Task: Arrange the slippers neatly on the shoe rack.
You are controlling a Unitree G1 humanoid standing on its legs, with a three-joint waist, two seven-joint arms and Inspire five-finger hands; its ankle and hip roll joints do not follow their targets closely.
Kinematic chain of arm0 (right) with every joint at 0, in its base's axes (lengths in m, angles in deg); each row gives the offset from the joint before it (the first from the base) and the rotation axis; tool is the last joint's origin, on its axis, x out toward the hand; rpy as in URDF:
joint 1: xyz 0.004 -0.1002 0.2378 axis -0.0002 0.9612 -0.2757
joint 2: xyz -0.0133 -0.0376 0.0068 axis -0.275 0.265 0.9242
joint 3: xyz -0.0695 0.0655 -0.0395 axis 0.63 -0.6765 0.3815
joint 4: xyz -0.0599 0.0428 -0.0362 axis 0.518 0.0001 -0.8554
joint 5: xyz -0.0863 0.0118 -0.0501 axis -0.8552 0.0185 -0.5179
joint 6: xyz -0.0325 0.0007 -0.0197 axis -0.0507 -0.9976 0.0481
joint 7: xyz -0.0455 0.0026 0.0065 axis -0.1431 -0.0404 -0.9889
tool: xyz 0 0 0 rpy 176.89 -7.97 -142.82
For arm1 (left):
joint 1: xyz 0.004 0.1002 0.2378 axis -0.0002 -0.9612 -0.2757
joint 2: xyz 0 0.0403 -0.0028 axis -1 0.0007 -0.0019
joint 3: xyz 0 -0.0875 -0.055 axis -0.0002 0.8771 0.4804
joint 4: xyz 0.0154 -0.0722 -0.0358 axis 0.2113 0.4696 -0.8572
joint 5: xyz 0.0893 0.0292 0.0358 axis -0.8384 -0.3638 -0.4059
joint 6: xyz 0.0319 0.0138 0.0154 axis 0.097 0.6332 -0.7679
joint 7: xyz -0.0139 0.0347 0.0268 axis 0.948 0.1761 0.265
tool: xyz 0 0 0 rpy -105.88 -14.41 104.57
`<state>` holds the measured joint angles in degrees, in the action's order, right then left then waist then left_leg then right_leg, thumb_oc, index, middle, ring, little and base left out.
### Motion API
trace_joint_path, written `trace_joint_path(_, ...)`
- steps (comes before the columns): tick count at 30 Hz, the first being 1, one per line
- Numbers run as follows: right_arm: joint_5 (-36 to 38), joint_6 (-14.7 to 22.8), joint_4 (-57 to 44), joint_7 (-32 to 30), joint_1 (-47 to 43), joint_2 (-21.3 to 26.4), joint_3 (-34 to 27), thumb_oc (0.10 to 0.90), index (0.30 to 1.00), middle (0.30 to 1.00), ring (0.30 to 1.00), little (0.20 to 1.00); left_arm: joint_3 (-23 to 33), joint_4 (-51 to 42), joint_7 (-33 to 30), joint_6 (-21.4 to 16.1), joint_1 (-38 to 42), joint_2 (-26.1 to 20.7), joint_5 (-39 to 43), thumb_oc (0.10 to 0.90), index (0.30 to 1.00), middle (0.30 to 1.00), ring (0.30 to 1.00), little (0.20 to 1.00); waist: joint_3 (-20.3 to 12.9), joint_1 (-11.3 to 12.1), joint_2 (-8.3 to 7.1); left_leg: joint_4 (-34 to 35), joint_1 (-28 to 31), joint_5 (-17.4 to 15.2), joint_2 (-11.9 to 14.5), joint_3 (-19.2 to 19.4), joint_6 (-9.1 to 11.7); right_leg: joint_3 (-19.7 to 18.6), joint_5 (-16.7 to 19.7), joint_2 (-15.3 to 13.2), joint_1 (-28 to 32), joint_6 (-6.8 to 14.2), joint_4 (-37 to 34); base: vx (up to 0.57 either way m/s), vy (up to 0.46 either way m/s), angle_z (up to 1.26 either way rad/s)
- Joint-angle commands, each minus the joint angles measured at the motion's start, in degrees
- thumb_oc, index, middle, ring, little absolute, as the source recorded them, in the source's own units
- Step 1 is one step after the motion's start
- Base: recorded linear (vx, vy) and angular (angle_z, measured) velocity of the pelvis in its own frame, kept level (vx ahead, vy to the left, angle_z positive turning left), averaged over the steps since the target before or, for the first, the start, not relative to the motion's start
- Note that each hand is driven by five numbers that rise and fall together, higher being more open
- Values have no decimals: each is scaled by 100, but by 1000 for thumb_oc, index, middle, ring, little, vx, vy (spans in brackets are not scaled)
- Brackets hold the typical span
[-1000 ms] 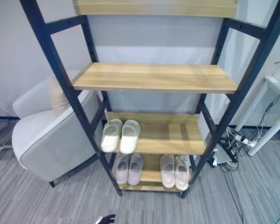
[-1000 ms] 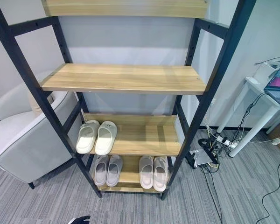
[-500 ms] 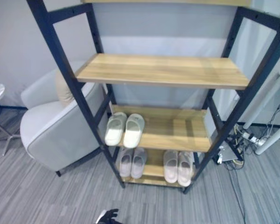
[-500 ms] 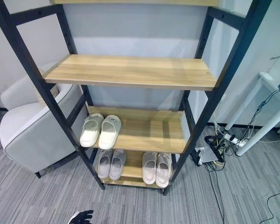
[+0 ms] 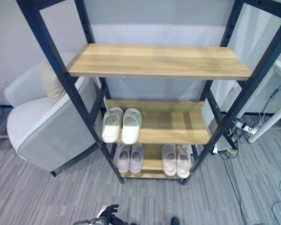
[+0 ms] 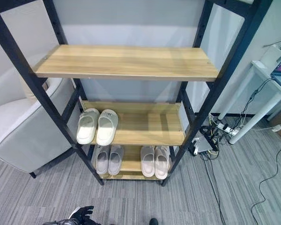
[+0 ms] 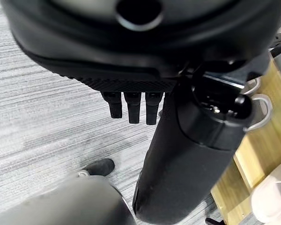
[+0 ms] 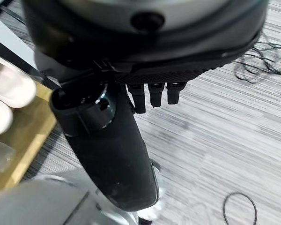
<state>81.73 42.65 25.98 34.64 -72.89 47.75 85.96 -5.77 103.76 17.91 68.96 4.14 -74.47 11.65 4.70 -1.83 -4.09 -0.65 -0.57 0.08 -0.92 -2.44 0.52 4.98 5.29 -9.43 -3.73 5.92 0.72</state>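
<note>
Slippers (image 5: 122, 125) paired on shoe rack (image 5: 159, 123) (three pairs), left robot hand (image 5: 107, 214) relaxed, right robot hand (image 8: 150, 93) straight-fingered, both empty.

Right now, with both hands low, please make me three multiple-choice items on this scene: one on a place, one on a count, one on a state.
1. Where is the cream pair of slippers?
A. on the shelf above the bottom shelf, at its left end
B. on the floor
C. on the armchair

2. How many pairs stand on the bottom shelf?
A. one
B. two
C. four

3. How is the left hand?
A. shut on a slipper
B. pressing on a shelf
C. fingers straight, holding nothing

Answers: 1 A, the pair lies there side by side. 2 B, one pinkish pair left, another right. 3 C, its wrist view shows straight fingers over bare floor.
</note>
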Motion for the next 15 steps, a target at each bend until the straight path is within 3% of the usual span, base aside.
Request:
trace_joint_path(1, 45, 34, -26, -149, -546, 209, -131, 800, 900, 900, 900, 900, -2, 117, -42, -65, 74, 202, -119, 800, 900, 900, 900, 900, 91, 48, 34, -124, 164, -585, -135, -393, -15, -162, -51, 228, -706, 235, 578, -263, 98, -12)
trace_joint_path(2, 71, 37, 17, -142, -545, 195, -128, 800, 900, 900, 900, 900, 39, 129, -49, -66, 117, 127, -123, 800, 900, 900, 900, 900, 84, 88, 64, -87, 32, -469, -144, -336, -82, -322, -260, 295, -622, 195, 813, -134, 47, 0)
trace_joint_path(5, 86, 44, 71, -140, -500, 188, -131, 800, 900, 900, 900, 900, 74, 123, -50, -65, 133, 77, -109, 800, 900, 900, 900, 900, 12, 189, 94, 11, -52, -344, -139, -283, -113, -243, -518, 295, -333, 104, 956, -152, 27, -12)
trace_joint_path(7, 90, 44, 107, -141, -402, 164, -177, 800, 900, 900, 900, 900, 109, 147, -42, -71, 53, 60, -146, 800, 900, 900, 900, 900, -218, 360, 17, 234, -79, -225, -169, -172, -73, -153, -682, 277, 180, 88, 619, -22, -51, -6)
trace_joint_path(10, 112, 40, 103, -137, -400, 144, -182, 800, 900, 900, 900, 900, 124, 149, -54, -72, 40, 79, -143, 800, 900, 900, 900, 900, -257, 360, 28, 277, -73, -173, -133, -157, -32, -147, -705, 303, 221, 92, 467, -16, -57, -15)
trace_joint_path(12, 208, 58, 67, -146, -297, 112, -135, 800, 900, 900, 900, 900, 44, 186, -39, -66, -18, 181, -221, 800, 900, 900, 900, 900, -402, 268, 77, 500, -16, -22, 27, -99, 94, -198, -639, 482, 403, 25, -139, -48, -170, -3)
trace_joint_path(15, 168, 34, 133, -134, -250, 86, -87, 800, 900, 900, 900, 900, 12, 170, -27, -61, -16, 209, -231, 800, 900, 900, 900, 900, -392, 242, 82, 511, 10, 7, 67, -98, 121, -188, -620, 525, 455, -2, -215, -24, -78, -1)
